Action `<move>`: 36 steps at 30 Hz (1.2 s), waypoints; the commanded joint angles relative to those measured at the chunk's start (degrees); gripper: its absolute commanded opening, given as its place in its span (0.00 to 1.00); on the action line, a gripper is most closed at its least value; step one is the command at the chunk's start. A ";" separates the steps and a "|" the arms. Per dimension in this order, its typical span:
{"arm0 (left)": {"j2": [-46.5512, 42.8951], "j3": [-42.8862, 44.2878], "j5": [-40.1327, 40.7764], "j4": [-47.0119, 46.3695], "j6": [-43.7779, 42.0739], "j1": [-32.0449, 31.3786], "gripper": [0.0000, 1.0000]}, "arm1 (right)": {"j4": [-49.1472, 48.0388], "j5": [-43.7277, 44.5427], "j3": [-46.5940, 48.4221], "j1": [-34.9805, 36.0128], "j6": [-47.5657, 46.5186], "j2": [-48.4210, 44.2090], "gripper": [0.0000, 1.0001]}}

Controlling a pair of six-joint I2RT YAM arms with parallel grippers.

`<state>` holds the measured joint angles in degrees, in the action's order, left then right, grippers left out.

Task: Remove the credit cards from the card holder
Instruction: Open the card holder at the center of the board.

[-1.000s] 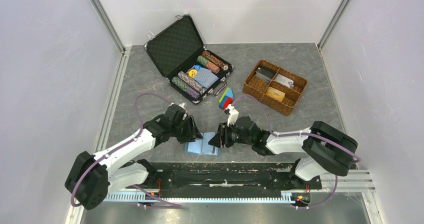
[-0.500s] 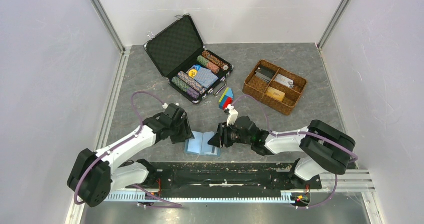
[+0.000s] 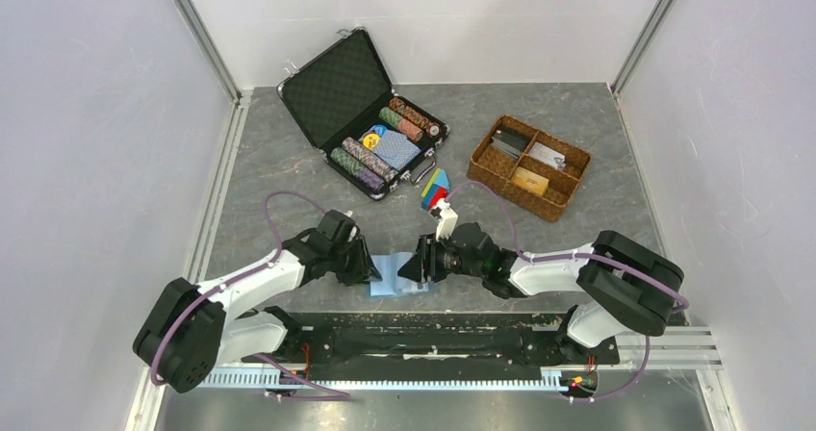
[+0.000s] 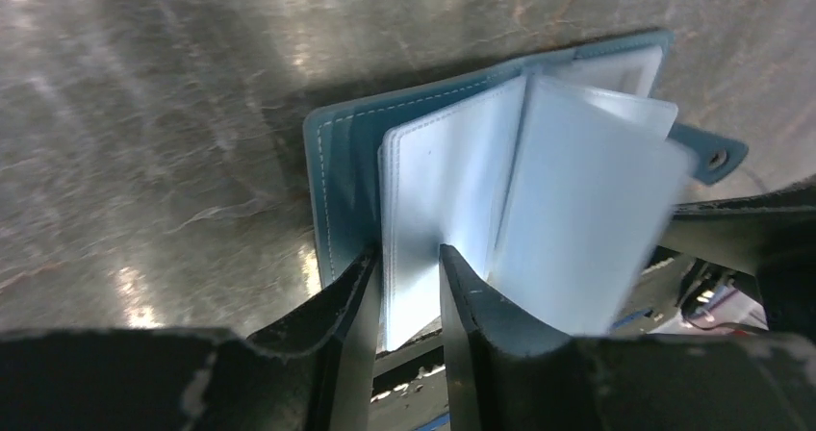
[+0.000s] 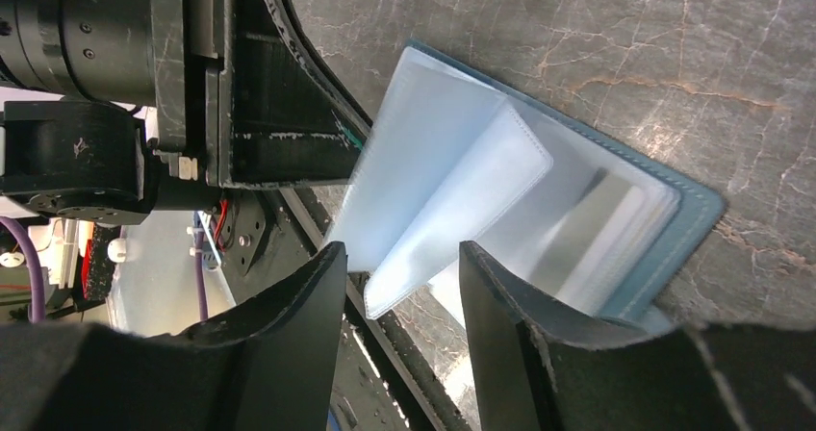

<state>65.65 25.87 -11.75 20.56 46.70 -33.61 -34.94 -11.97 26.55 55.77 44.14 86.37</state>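
Left wrist: card holder (image 4: 332,176) sleeves (image 4: 452,190) btwn closing L jaws.

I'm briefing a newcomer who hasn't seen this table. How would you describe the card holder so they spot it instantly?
Look at the near edge of the grey table, where the left arm and right arm meet. There lies the card holder, small, flat. Unlike the black chip case and brown wicker tray farther back, it is light blue, with clear sleeves fanned open.
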 commanded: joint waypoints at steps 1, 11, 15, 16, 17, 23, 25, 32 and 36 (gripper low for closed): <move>0.67 -3.23 -7.05 -9.76 1.80 0.12 0.35 | -1.86 0.37 2.28 0.22 0.36 0.12 0.50; 2.50 -4.65 -10.94 -15.44 3.44 -0.17 0.33 | -3.59 -1.30 2.55 0.26 0.94 1.36 0.50; -0.26 -3.19 -8.35 -11.52 2.43 -0.12 0.34 | -4.81 -2.16 2.64 0.43 1.28 2.46 0.50; -1.24 -2.64 -7.42 -9.99 2.07 -0.12 0.36 | -5.20 -2.44 2.55 0.40 1.38 2.65 0.51; -1.95 -2.16 -6.19 -8.73 1.79 -0.11 0.38 | -5.64 -2.65 2.55 0.39 1.55 2.92 0.51; -5.21 0.27 -1.83 -3.18 1.31 -0.08 0.51 | -7.02 -3.40 2.68 0.40 1.77 3.68 0.51; -5.49 0.39 -2.12 -2.88 1.71 -0.06 0.54 | -7.57 -3.60 2.47 0.42 1.74 3.81 0.51; -7.60 2.16 -0.05 0.42 1.62 -0.13 0.59 | -11.87 -5.24 2.22 0.45 1.61 4.11 0.55; -9.94 2.88 -0.64 0.68 2.34 -0.10 0.60 | -15.68 -6.37 1.60 0.38 2.23 5.54 0.55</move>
<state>58.61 25.80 -13.37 20.53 48.51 -33.56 -43.81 -16.43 27.22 55.79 45.89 90.30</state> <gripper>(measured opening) 0.599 0.548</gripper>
